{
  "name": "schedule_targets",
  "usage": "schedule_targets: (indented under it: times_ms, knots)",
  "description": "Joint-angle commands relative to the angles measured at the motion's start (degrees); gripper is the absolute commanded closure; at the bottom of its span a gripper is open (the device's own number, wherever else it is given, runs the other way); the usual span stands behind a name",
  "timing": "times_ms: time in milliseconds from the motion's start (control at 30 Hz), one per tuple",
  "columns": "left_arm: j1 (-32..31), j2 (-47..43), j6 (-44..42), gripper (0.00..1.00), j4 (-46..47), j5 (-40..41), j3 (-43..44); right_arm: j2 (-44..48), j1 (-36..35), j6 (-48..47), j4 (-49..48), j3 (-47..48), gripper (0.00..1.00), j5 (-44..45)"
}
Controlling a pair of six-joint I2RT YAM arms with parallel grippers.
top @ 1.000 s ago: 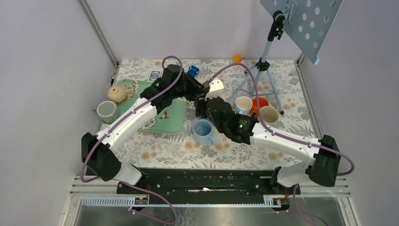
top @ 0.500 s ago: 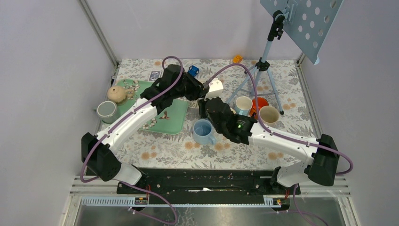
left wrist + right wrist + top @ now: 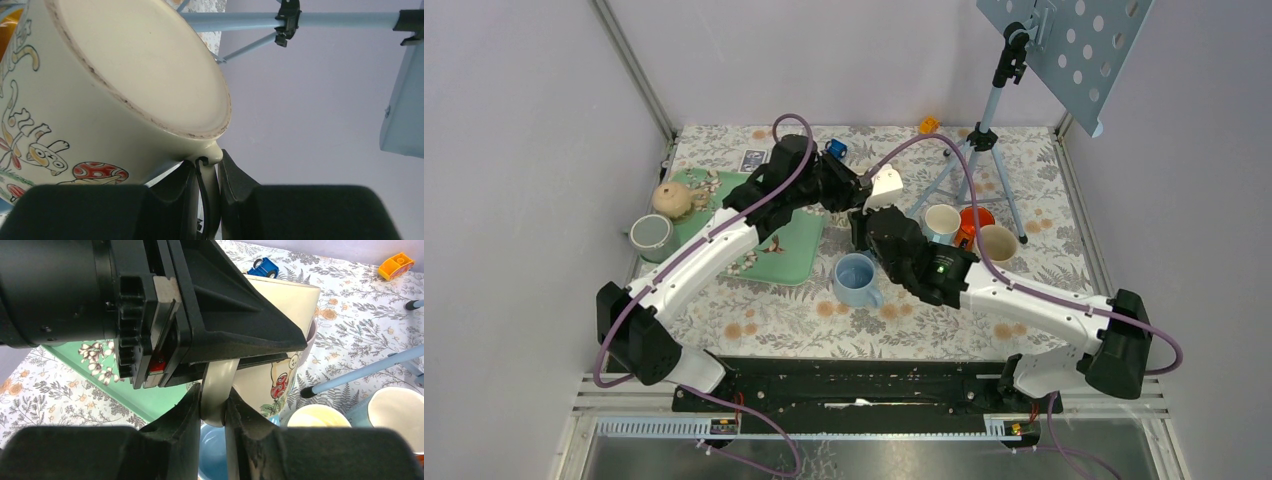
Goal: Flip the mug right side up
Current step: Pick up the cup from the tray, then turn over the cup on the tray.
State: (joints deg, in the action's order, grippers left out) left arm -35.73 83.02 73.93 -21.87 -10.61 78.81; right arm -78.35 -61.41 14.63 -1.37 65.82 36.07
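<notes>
A cream mug (image 3: 885,185) with cartoon mushroom pictures is held in the air above the table's middle, tilted. In the left wrist view its flat base (image 3: 145,65) faces the camera. My left gripper (image 3: 207,172) is shut on the mug's handle close to the base. My right gripper (image 3: 214,405) is shut on the same handle (image 3: 218,385) from below, right beside the left gripper's fingers. In the top view the left gripper (image 3: 854,190) and the right gripper (image 3: 862,214) meet at the mug. The mug's mouth is hidden.
A blue mug (image 3: 855,279) stands upright just below the grippers. A cream mug (image 3: 941,222), an orange cup (image 3: 976,218) and a beige mug (image 3: 997,243) stand to the right by a tripod stand (image 3: 984,140). A green tray (image 3: 792,252) and a grey mug (image 3: 651,235) lie to the left.
The right gripper has moved up and slightly back to the mug's handle. The left gripper and the mug have shifted a little toward the back.
</notes>
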Motion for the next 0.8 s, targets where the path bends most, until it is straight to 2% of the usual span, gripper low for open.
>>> schedule_targets:
  times_ms: [0, 767]
  knots:
    - [-0.13, -0.43, -4.63, 1.0, 8.3, -1.36, 5.08, 4.79, -0.02, -2.1, 0.37, 3.36, 1.0, 0.76]
    - [-0.13, 3.29, -9.24, 0.66, 13.3, -3.89, 5.38, 9.01, 0.02, 2.84, 10.24, 6.52, 1.0, -5.59]
